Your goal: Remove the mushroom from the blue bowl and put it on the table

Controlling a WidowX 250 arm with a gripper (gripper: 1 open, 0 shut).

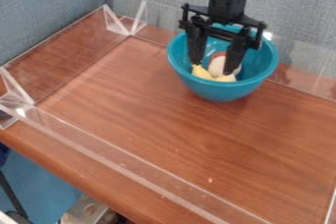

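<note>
At the far left stands a blue-grey, fabric-textured partition, behind the edge of the work surface. A low wall of clear acrylic borders the reddish-brown, wood-grain table; its sections run along the left side and behind the bowl, and a further clear strip crosses the near left part. Beyond the near left edge, at a lower level, a blue surface and a metallic fitting are visible. Toward the far right, the round, deep, glossy teal-blue plastic bowl sits upright on the table. Inside it, a yellow, curved piece lies on the near left side. The toy mushroom, cream-white with an orange-red cap, is inside the bowl, beside the yellow piece. The black, jointed gripper points downward over the bowl, its two fingers apart, one to the left of the mushroom and one to the right, the latter overlapping it in view. The jaws stand partly open; whether either finger touches the mushroom cannot be determined. Bare wood-grain surface extends across the near right.
</note>
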